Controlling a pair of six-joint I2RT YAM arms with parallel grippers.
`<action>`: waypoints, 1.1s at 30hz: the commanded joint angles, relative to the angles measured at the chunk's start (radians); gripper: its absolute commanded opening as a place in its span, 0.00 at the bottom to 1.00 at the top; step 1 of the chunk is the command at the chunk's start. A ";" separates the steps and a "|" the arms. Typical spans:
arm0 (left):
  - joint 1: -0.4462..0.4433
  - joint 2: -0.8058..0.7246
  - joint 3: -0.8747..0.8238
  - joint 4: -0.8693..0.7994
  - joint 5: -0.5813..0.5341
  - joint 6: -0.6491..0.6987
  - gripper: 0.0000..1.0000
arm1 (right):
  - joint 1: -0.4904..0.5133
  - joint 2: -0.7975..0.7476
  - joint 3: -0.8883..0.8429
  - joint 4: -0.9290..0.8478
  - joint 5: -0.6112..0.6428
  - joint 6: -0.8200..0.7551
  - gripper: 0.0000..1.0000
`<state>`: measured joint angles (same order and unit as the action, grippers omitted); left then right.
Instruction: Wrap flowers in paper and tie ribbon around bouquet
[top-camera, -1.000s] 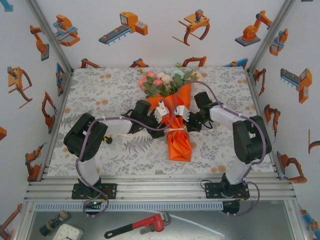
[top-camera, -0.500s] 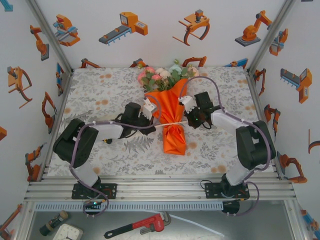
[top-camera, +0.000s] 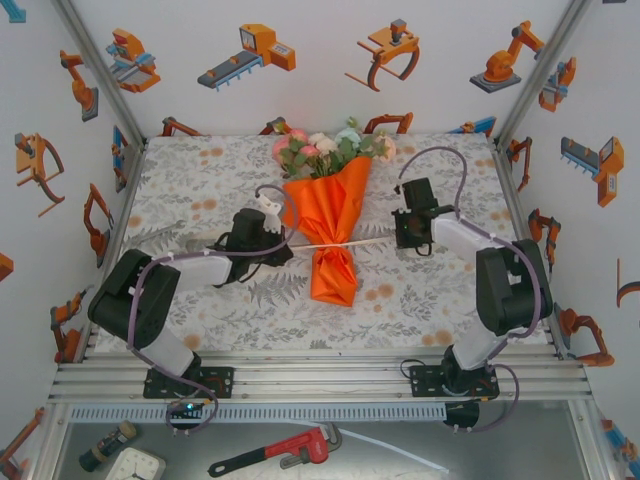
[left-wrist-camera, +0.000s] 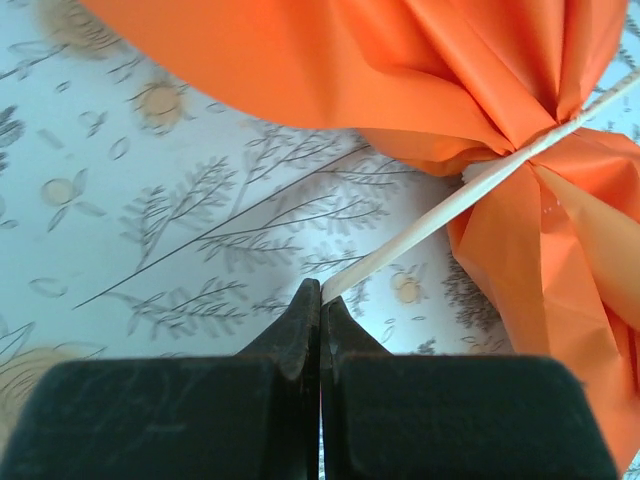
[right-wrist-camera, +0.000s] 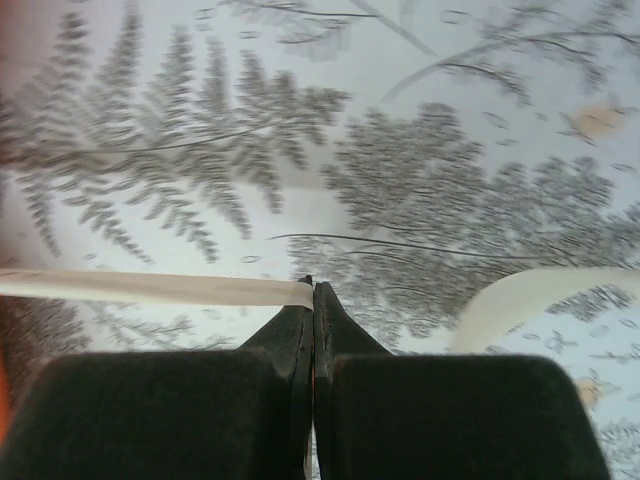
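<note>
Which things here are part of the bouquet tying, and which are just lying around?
In the job: flowers, orange paper, cream ribbon, left gripper, right gripper, both shut on the ribbon.
Lying about: red pipe wrench, white clock.

Top camera: high behind near edge, looking down. Wrist cameras: close, both looking down at the table and the shared ribbon (left-wrist-camera: 430, 215).

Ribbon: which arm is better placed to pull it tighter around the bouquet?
Probably left. The left end effector is shut on the taut ribbon close to the bouquet, with more tablecloth behind it. The right end effector also grips it, with less room outward.
</note>
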<state>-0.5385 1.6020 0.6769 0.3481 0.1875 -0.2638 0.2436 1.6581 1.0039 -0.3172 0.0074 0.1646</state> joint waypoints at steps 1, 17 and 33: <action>0.070 -0.027 -0.042 -0.101 -0.101 0.011 0.00 | -0.089 -0.014 0.018 -0.075 0.247 -0.012 0.00; 0.077 -0.402 0.077 -0.509 -0.396 -0.196 0.71 | -0.242 -0.197 0.004 -0.117 -0.194 0.290 0.54; 0.235 -0.512 -0.010 -0.706 -0.443 -0.420 0.77 | -0.242 0.082 0.061 -0.222 0.138 0.841 0.57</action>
<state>-0.3115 1.0992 0.6640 -0.3183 -0.2306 -0.6571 -0.0067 1.7077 1.0245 -0.5362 0.0990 0.9394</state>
